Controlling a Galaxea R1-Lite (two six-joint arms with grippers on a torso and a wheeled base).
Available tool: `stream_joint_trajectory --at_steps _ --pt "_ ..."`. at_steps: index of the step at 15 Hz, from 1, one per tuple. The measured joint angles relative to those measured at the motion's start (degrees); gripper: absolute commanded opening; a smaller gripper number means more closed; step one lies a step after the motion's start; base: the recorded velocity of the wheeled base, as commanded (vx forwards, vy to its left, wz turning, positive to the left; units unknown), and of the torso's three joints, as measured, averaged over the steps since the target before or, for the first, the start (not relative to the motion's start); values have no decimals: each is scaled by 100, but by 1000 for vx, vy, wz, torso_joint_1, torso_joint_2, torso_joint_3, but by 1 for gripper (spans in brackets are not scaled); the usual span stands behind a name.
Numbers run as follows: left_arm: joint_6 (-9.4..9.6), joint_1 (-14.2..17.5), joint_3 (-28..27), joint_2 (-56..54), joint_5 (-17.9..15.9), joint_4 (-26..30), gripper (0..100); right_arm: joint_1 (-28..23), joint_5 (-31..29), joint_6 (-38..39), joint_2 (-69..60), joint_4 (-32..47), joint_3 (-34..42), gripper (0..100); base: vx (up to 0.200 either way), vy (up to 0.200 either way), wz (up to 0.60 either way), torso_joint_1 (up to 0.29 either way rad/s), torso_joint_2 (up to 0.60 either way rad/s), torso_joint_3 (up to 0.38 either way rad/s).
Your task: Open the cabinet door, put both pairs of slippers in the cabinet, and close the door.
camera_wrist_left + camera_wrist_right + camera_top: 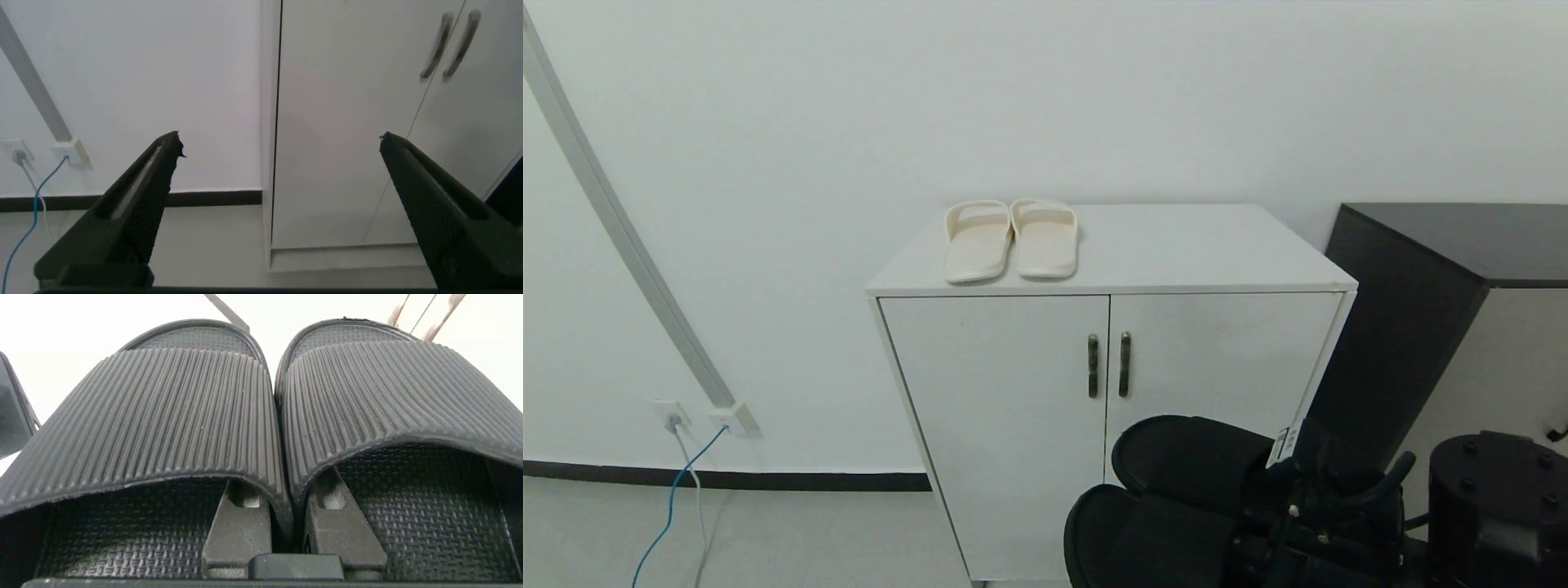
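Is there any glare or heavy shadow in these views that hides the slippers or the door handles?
Head view: soft, even light, no glare; cream slippers cast faint shadows, door handles plain, black slippers dark but outlined. Left wrist view: left gripper dark against the bright wall. Right wrist view: black slippers backlit, ribs visible.

Left gripper (279,140) spread wide, facing the cabinet (351,122).
The cabinet is closed, and its two handles (448,45) sit side by side, far ahead of the fingertips. Beyond one finger (139,196) are the white wall (163,65), a socket (70,152) and a blue cable (33,220).
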Motion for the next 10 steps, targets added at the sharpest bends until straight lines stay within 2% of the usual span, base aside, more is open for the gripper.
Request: stream_joint_trajectory --at_steps 10 --pt "5 5 -4 11 -6 9 100 7 2 -2 9 -16 50 0 0 0 0 -128 469 339"
